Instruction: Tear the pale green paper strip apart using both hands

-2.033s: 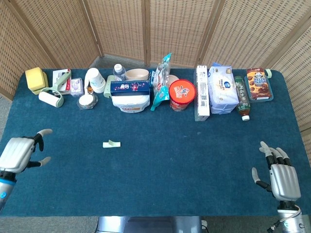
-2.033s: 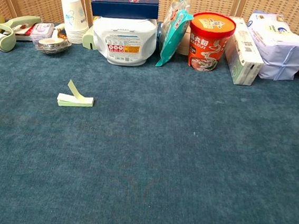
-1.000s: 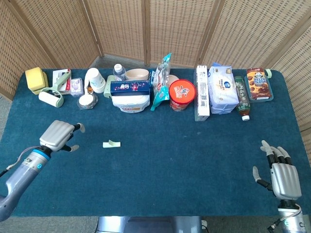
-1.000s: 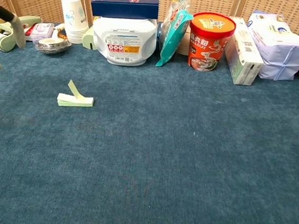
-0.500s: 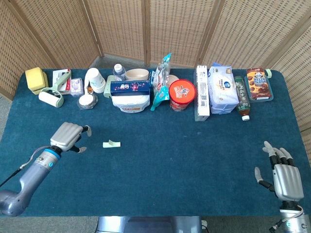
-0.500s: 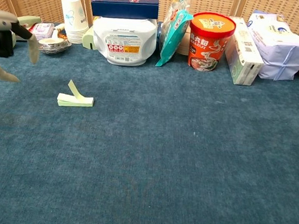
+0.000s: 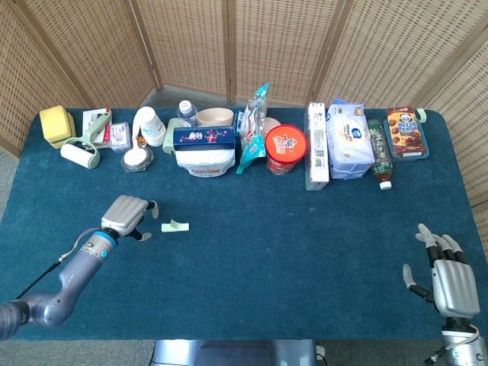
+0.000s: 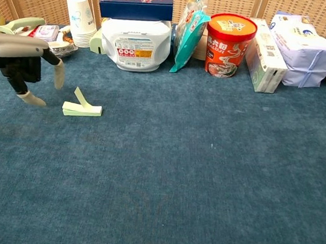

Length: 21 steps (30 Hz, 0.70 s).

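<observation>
The pale green paper strip [image 7: 174, 226] [image 8: 81, 108] lies folded on the blue cloth at mid-left, one end sticking up. My left hand [image 7: 129, 215] [image 8: 22, 63] hovers just left of it, fingers apart and pointing mostly rightward, holding nothing and a short gap from the paper. My right hand [image 7: 445, 276] stays at the near right corner of the table, fingers spread, empty. The chest view does not show the right hand.
A row of goods lines the far edge: a lint roller [image 7: 80, 152], paper cups [image 7: 149, 124], a white tub [image 7: 204, 158] under a blue box, a teal snack bag [image 7: 252, 130], a red noodle cup [image 7: 285, 148], tissue packs [image 7: 349, 141], a bottle [image 7: 379, 155].
My left hand has travelled right across the cloth toward the paper strip, ending close beside it. The right hand has slid slightly to the right. The strip has not moved.
</observation>
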Available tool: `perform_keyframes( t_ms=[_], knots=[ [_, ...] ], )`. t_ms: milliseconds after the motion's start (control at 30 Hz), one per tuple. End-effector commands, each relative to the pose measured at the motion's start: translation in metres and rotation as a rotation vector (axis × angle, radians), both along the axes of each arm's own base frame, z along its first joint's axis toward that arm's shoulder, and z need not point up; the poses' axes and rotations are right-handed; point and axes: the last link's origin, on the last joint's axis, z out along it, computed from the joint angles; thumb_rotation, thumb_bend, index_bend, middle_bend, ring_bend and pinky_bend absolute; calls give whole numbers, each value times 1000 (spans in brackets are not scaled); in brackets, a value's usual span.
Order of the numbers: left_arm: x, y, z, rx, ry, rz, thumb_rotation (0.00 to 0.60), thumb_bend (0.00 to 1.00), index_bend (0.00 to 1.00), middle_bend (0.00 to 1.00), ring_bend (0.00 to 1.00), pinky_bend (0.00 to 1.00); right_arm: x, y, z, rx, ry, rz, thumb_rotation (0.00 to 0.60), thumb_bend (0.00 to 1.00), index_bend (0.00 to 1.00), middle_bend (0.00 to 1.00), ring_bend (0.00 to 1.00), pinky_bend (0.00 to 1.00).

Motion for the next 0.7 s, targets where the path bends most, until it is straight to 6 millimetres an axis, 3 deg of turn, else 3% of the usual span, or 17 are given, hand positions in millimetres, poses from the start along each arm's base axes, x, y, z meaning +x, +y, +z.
perform_keyframes(
  t_ms=[33, 700],
  knots=[
    [2, 3, -6, -6, 4, 7, 600, 187, 432, 1000, 1000, 1000, -1, 0, 0, -1, -1, -2, 489, 464, 20, 278, 179, 139],
    [13, 11, -33, -30, 8, 35, 600, 205, 442, 1000, 1000, 1000, -8, 6, 6, -19, -4, -25, 489, 464, 20, 278, 178, 140]
  ],
)
